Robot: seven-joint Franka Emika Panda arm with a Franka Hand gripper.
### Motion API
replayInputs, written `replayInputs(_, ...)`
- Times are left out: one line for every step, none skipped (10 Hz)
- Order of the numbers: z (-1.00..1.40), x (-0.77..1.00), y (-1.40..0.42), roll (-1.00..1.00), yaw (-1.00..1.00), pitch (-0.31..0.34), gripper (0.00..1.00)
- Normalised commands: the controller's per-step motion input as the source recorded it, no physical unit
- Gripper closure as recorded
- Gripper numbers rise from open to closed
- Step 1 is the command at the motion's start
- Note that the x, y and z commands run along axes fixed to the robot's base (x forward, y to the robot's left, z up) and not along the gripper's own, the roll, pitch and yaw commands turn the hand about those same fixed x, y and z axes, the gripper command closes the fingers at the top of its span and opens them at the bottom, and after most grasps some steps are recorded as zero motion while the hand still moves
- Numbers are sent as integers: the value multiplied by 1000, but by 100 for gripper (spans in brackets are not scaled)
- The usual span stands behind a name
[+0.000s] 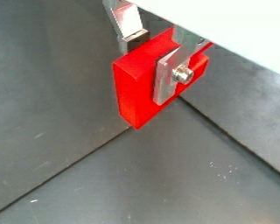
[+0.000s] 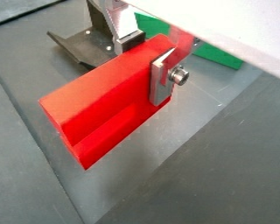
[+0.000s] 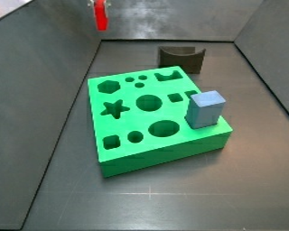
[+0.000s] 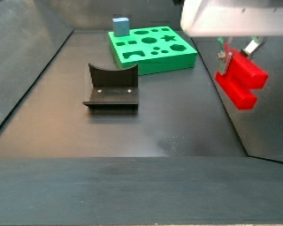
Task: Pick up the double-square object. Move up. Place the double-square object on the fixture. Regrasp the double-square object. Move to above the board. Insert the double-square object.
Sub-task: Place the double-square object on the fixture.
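Note:
The double-square object (image 1: 136, 87) is a bright red block, and my gripper (image 1: 150, 63) is shut on it, its silver fingers (image 1: 170, 77) clamped on the block's opposite faces. The same grip shows from the other wrist camera, where the red block (image 2: 95, 109) hangs from the gripper (image 2: 143, 68) above the dark floor. In a side view the gripper (image 4: 236, 46) holds the block (image 4: 240, 81) in the air, right of the fixture (image 4: 110, 86) and nearer than the green board (image 4: 168, 64). The block (image 3: 101, 13) hangs far behind the board (image 3: 190, 137) and left of the fixture (image 3: 181, 58).
A grey-blue cube (image 3: 206, 108) stands on one corner of the board, also seen as the cube (image 4: 120, 26) at its far end. Dark walls enclose the floor on all sides. The fixture (image 2: 84, 44) and a strip of the board (image 2: 213, 54) show behind the held block.

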Motion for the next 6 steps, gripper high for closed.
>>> replayInputs(847,-27,-16,-174,-15,-7,100)
replayInputs(757,-26,-15,-183,-20,-3,100)
replayInputs(639,-20,-13,-175,-24,2,100)
replayInputs(544,-13,-15,-171,-23,6,100)
replayInputs(446,-10,-11,-169,-24,11,100)
replayInputs(344,-9,-7,-165,-24,18,100)
